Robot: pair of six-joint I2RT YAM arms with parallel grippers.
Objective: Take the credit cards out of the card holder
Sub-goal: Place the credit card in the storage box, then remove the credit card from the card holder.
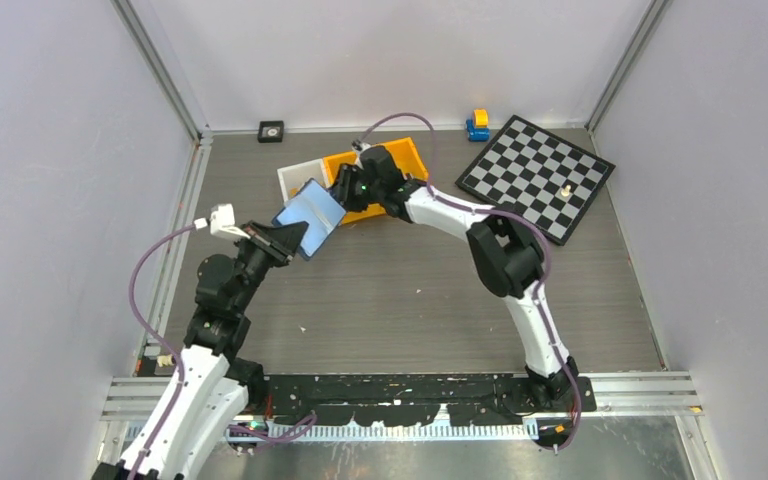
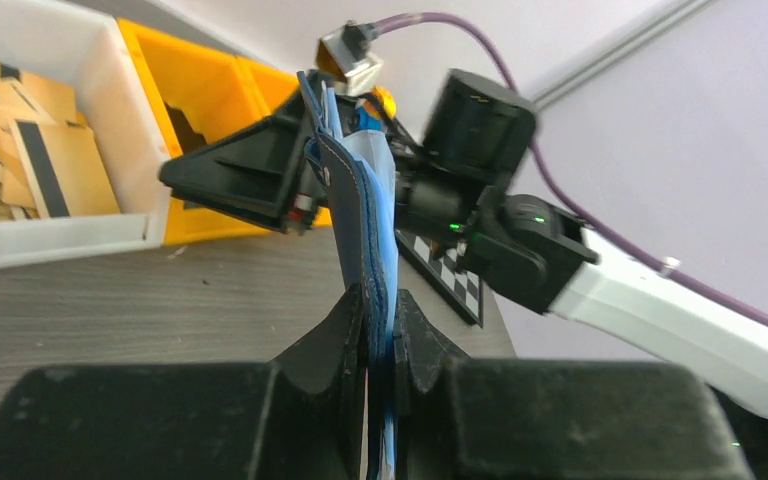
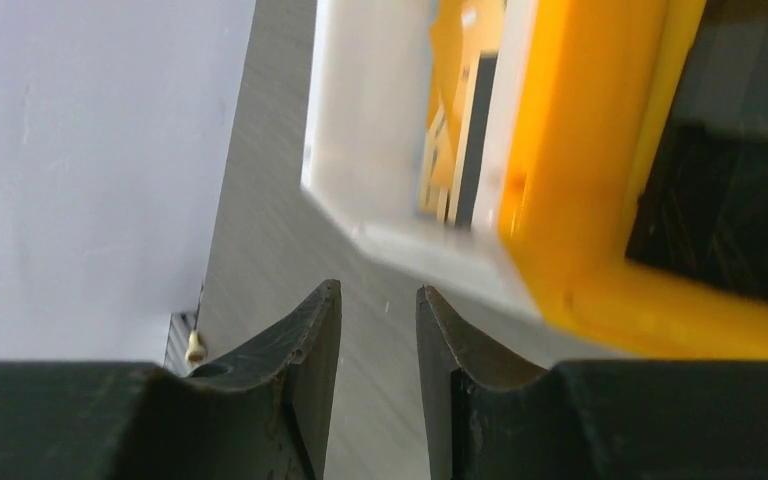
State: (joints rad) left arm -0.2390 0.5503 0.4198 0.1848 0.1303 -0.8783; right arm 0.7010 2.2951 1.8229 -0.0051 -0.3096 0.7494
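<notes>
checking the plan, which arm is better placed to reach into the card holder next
Right. The left gripper is shut on one edge of the card holder, holding it tilted. The right gripper is empty, fingers slightly apart, near the holder's opposite edge.

Black-and-white arms (image 1: 537,322), purple cables (image 1: 133,290)

One navy card holder (image 2: 365,200); two pincers, the left pincer (image 2: 380,330) and the right pincer (image 3: 378,330); one white bin (image 1: 295,176); one chessboard (image 1: 540,175) bearing one chess piece (image 1: 565,188); one blue-and-yellow toy (image 1: 478,124). It is unclear how many orange bins there are.
</notes>
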